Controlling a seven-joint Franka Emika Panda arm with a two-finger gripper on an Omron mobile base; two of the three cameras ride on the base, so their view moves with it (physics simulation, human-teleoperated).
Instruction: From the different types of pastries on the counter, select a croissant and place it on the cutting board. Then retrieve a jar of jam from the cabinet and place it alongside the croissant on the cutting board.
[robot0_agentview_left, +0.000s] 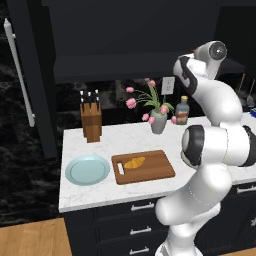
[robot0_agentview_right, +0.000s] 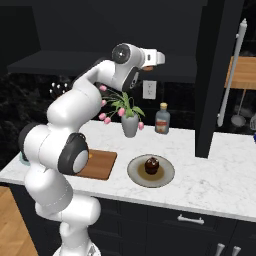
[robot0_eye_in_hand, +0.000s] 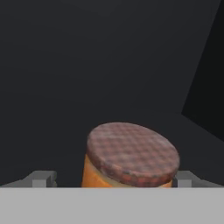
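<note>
Jam jar between my open fingers, inside the dark cabinet

The jar of jam (robot0_eye_in_hand: 131, 157) sits low in the middle of the hand view, its checked lid facing me, and my gripper (robot0_eye_in_hand: 114, 179) is spread wide with one fingertip on each side of it, not yet clamped. I judge it to be stiff, smooth glass, fairly light but breakable and slippery, so I would close on the orange wall just under the lid, not on the lid itself. Around it is only black cabinet (robot0_eye_in_hand: 109, 57) wall. In the left base view the croissant (robot0_agentview_left: 134, 162) lies on the cutting board (robot0_agentview_left: 155, 172) at centre, beside a blue plate (robot0_agentview_left: 87, 170); flowers (robot0_agentview_left: 150, 102) and a bottle (robot0_agentview_left: 182, 111) stand behind.
</note>
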